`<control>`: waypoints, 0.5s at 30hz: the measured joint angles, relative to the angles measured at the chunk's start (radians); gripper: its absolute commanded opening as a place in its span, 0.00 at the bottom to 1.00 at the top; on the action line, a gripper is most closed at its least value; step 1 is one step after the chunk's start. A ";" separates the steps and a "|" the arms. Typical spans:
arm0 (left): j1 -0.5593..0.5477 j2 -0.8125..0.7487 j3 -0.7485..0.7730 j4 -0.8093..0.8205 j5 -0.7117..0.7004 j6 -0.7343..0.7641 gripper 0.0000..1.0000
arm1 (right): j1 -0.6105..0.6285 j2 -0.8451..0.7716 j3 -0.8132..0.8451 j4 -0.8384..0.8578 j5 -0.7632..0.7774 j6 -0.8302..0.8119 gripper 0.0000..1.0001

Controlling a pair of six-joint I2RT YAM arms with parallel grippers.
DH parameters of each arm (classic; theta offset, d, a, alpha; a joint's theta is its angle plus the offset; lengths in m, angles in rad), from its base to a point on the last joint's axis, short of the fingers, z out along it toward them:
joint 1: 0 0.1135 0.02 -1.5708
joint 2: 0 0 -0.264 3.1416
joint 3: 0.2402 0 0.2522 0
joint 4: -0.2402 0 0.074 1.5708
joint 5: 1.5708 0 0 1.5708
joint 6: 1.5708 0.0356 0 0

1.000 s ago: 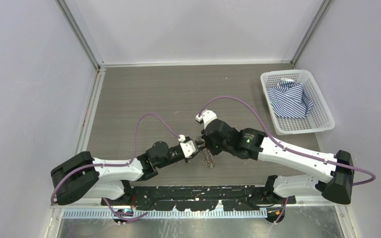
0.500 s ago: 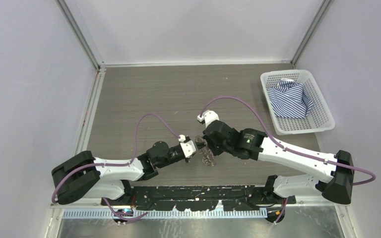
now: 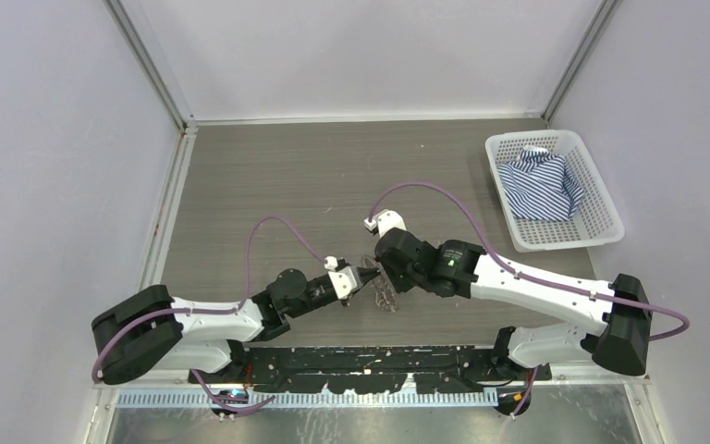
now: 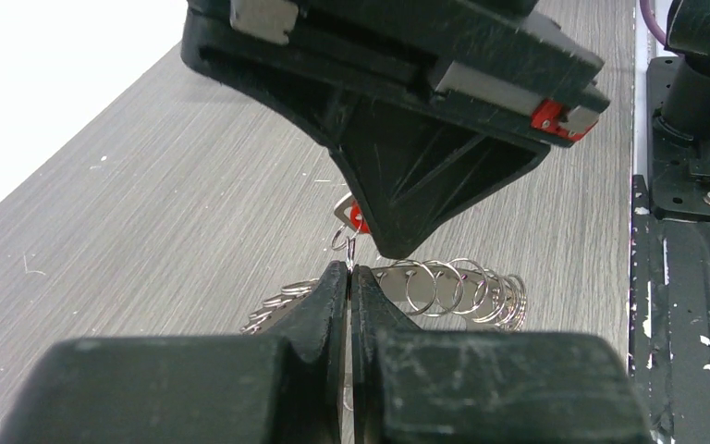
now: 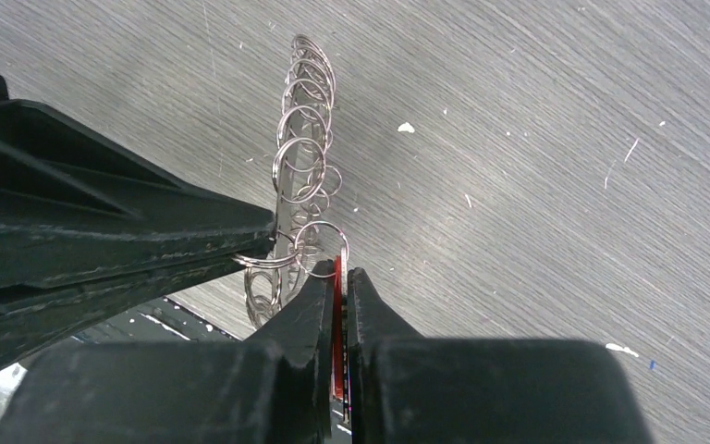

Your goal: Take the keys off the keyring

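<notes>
The keys (image 3: 386, 296) hang as a silvery bunch just above the table, between my two grippers. In the left wrist view they fan out on small wire loops (image 4: 453, 287). My left gripper (image 4: 348, 268) is shut on the thin wire of the keyring (image 4: 350, 250). My right gripper (image 5: 340, 268) is shut on the red-headed key (image 5: 337, 305), whose red head (image 4: 358, 217) shows under the right fingers (image 4: 425, 176). The left fingers (image 5: 102, 231) come in from the left and meet the ring beside the right fingertips. In the top view, the left gripper (image 3: 370, 275) and right gripper (image 3: 381, 271) nearly touch.
A white plastic basket (image 3: 601, 199) holding a striped blue-and-white cloth (image 3: 541, 185) stands at the right back of the table. The black base rail (image 3: 379, 356) runs along the near edge, close in front of the bunch. Purple cables loop above both arms.
My left jaws have closed on the ring wire. Both grippers and the bunch have shifted slightly left and toward the near edge.
</notes>
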State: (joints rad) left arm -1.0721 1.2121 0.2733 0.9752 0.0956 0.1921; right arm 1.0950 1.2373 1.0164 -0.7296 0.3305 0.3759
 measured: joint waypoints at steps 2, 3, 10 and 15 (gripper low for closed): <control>0.000 -0.011 -0.005 -0.001 0.000 0.000 0.00 | 0.001 0.009 -0.003 0.005 -0.001 0.003 0.01; 0.000 -0.016 -0.008 -0.001 0.000 0.000 0.00 | 0.000 0.011 -0.005 0.010 -0.002 0.005 0.01; 0.000 -0.037 -0.018 0.000 -0.001 0.000 0.01 | -0.003 0.011 -0.021 0.033 -0.006 0.023 0.01; 0.000 -0.040 -0.018 0.000 -0.002 -0.002 0.00 | -0.005 0.011 -0.035 0.047 -0.017 0.032 0.01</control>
State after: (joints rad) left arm -1.0725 1.1717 0.2554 0.9752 0.0933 0.1902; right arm 1.0897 1.2488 0.9810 -0.6830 0.3138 0.4076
